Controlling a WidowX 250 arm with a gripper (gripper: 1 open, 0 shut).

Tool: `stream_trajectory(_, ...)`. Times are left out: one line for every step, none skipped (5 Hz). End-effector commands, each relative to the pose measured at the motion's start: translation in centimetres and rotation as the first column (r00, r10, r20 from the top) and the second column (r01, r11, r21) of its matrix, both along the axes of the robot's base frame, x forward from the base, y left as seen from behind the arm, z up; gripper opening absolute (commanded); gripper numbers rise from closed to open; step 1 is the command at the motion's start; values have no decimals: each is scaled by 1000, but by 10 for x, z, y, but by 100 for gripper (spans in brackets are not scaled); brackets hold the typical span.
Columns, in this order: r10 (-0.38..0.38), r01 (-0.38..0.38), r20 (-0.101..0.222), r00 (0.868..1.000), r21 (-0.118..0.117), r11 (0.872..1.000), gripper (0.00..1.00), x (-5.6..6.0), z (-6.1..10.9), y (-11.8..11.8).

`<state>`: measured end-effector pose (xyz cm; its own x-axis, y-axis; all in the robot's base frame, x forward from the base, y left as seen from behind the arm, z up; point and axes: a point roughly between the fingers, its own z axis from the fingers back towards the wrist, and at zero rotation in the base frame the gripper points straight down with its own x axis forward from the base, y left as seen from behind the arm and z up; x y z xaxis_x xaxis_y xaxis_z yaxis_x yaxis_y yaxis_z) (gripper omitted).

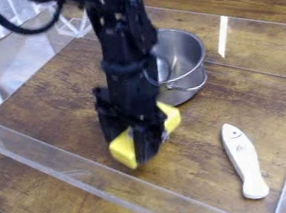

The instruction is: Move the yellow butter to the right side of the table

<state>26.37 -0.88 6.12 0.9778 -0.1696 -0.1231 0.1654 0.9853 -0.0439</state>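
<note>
The yellow butter (122,148) is a small yellow block near the middle front of the dark wood table (50,97). My gripper (142,151) points straight down and is shut on it, with one black finger on each side. Yellow shows to the left of the fingers and behind them at the right. The block looks slightly raised off the tabletop. Its label is hidden by the gripper, and the picture is blurred by motion.
A metal pot (181,60) stands just behind the arm, to the right. A white spatula-like utensil (244,160) lies at the front right. A clear plastic rim (53,162) runs along the table's front edge.
</note>
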Motion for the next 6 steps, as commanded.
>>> stream_trajectory(-34,33,133,991,7,999,0,27,48,-23)
stream_trajectory(-85,84,161,983,14,996,0,51,53,-62)
stream_trajectory(-158,162,164,974,-7,987,0,69,40,-100)
stream_trajectory(-189,199,172,967,-38,979,0,76,27,-121)
stream_trajectory(-198,209,186,963,-45,977,100,85,22,-121)
stream_trajectory(-195,206,182,964,-43,978,100,92,15,-121)
